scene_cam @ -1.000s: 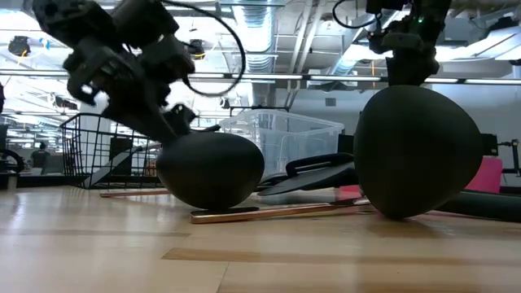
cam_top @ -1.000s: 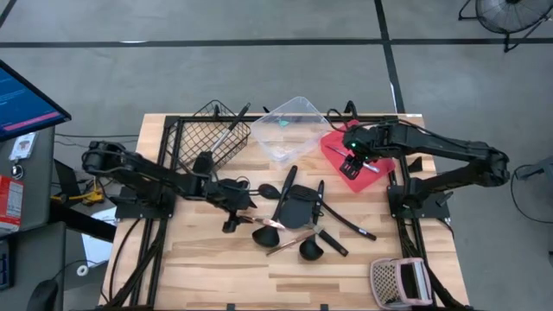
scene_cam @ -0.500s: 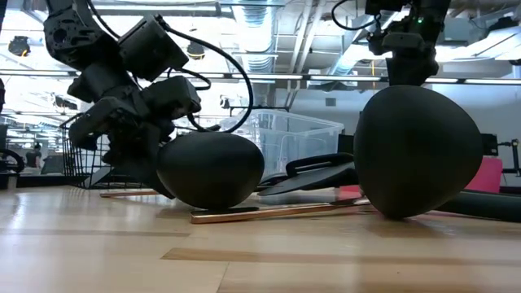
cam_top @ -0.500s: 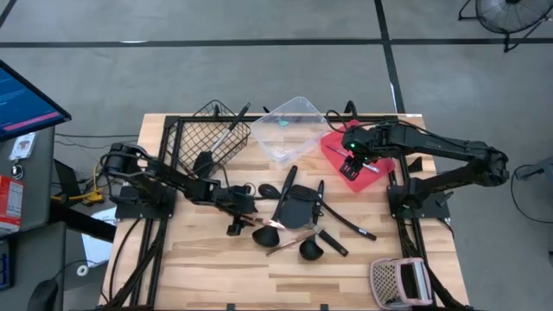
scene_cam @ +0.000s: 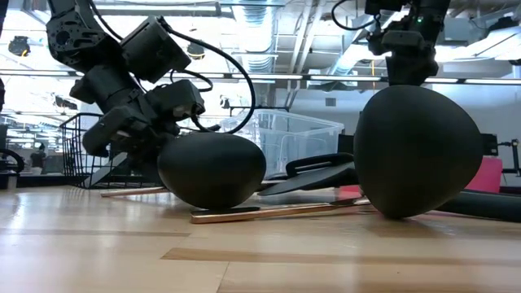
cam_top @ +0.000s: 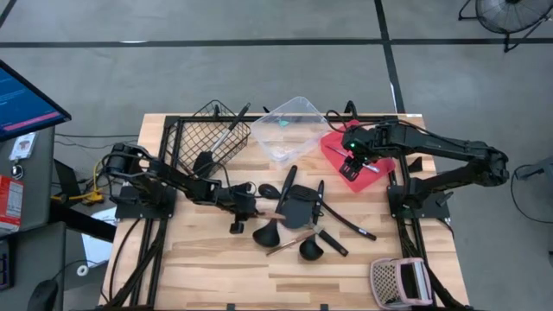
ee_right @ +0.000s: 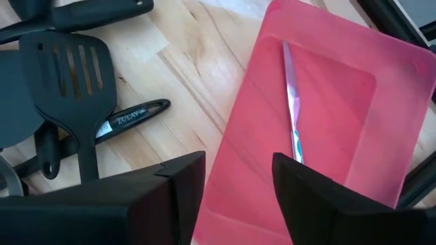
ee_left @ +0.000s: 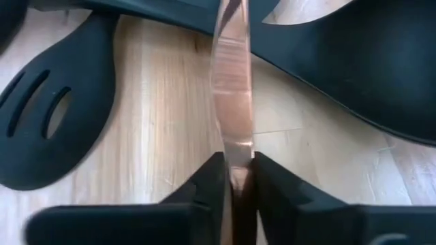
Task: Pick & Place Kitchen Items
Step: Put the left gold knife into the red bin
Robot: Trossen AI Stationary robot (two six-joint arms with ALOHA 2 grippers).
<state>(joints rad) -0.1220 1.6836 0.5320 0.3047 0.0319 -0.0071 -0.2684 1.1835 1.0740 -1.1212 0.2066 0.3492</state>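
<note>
left gripper [ee_left: 235, 178] now clamped on copper-coloured utensil [ee_left: 231, 102], formerly free

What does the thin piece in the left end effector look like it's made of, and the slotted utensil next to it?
Copper-toned piece, clamped in the left end effector: probably polished metal, since it is thin and flat and shows bright mirror-like streaks. It could be a plated finish.
Slotted utensil: likely moulded plastic or nylon; matte black, soft rounded edges, only a dull sheen.

Wooden table [cam_top: 173, 276] carries scattered black utensils [cam_top: 298, 207], wire basket [cam_top: 212, 138], clear tub [cam_top: 294, 130], red tray [cam_top: 346, 160].
</note>
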